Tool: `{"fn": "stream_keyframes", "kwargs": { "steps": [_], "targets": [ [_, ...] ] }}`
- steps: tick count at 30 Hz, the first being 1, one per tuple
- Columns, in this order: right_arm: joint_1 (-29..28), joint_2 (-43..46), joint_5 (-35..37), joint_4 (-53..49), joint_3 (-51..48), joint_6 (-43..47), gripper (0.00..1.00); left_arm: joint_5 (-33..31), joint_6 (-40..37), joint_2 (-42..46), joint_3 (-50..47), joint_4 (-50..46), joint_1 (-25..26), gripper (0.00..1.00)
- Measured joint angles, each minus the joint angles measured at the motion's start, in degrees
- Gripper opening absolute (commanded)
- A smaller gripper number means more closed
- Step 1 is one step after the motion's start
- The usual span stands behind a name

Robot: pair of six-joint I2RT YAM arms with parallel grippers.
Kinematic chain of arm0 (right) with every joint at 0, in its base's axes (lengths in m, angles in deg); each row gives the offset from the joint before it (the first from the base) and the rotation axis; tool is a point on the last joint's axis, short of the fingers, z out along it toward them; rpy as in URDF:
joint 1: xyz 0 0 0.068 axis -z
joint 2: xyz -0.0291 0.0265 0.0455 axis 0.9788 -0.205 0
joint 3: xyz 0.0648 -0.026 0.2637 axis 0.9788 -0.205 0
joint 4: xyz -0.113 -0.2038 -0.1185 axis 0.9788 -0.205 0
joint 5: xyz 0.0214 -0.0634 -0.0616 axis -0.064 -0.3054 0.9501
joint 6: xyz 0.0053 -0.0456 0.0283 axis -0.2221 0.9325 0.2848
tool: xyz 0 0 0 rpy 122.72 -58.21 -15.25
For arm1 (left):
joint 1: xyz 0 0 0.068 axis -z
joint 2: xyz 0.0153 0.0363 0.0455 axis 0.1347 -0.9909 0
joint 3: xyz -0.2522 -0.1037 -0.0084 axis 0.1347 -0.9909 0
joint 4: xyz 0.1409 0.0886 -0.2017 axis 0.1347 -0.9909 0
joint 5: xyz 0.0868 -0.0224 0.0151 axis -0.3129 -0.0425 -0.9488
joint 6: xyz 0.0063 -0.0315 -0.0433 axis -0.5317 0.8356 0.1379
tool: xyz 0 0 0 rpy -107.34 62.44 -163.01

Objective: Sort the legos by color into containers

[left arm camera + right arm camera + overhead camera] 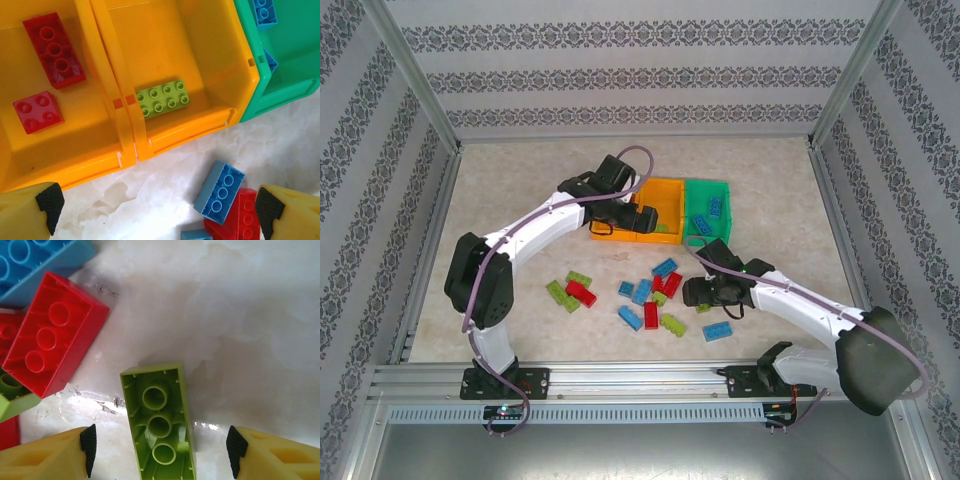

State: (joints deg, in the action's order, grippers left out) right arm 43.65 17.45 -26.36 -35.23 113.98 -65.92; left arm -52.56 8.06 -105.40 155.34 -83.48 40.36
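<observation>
While the left claw (157, 210) gapes, the open right claw (162, 449) flanks an upturned lime brick (159, 420) pointing ahead.

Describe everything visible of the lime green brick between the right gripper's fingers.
The lime green brick is glossy plastic, long and narrow, lying upside down: its hollow underside shows three round tubes. It rests on the marbled table, apart from the red brick, between the fingers of the open right gripper, touching neither.
</observation>
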Motion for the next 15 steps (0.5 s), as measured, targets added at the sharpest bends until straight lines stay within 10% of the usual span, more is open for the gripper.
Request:
{"fn": "stream_keyframes", "kwargs": {
  "steps": [15],
  "targets": [
    [-2.12, -6.91, 3.54, -0.74, 3.04, -0.66, 0.29, -6.49, 2.64, 9.38, -10.16, 2.45, -0.13, 1.00]
  ]
}}
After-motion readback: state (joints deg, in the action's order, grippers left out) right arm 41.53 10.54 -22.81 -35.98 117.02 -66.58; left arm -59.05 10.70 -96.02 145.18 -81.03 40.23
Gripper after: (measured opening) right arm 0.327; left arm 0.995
